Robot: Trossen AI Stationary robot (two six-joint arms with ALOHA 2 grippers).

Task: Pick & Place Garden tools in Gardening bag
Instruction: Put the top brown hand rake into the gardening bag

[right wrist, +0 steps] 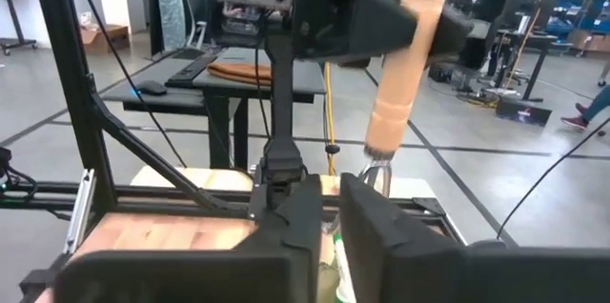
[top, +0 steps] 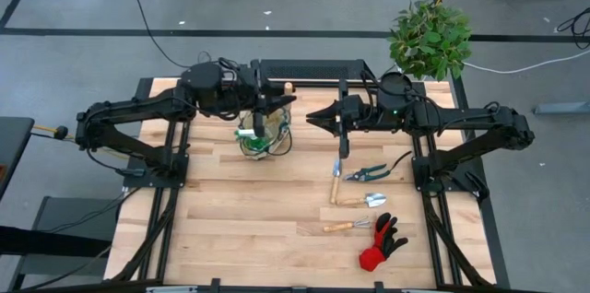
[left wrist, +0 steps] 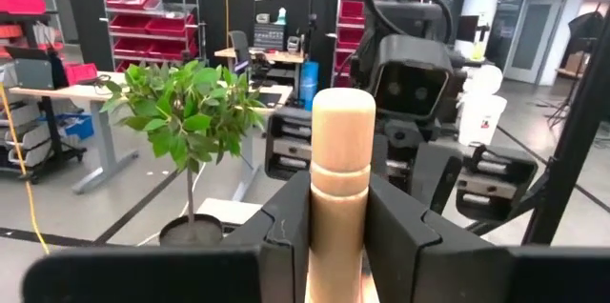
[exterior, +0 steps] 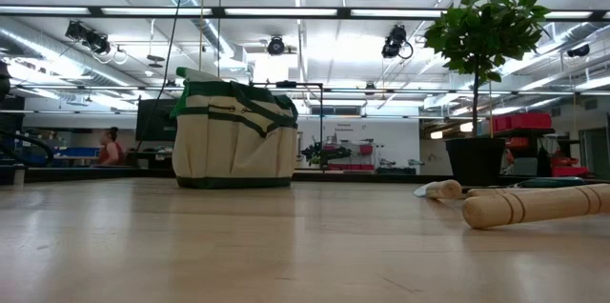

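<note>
The tan gardening bag (top: 263,141) stands on its base at the table's far middle; it also shows in the low view (exterior: 233,131). Something green and white (exterior: 193,74) sticks out of its top. My left gripper (top: 279,101) is above the bag, shut on a wooden-handled tool (right wrist: 400,84). My right gripper (top: 312,118) hovers just right of the bag, empty, with only a narrow gap between its fingers (right wrist: 331,208). Green-handled shears (top: 369,173), two wooden-handled tools (top: 355,201) (top: 346,227) and a red-and-black glove (top: 380,242) lie flat at the right. My left gripper pinches the tool's wooden handle (left wrist: 340,203) between its two fingers, which lie across it and come roughly level from the table's left. The handle's rounded free end (left wrist: 343,112) stands above the fingers. The tool is lifted clear, slightly tilted, with its metal neck (right wrist: 376,165) hanging below.
A leafy potted plant (top: 429,40) stands at the far right corner. Another long tool (top: 341,159) lies just below my right gripper. A wooden handle (exterior: 534,205) lies close in the low view. The near left of the table (top: 230,228) is bare wood.
</note>
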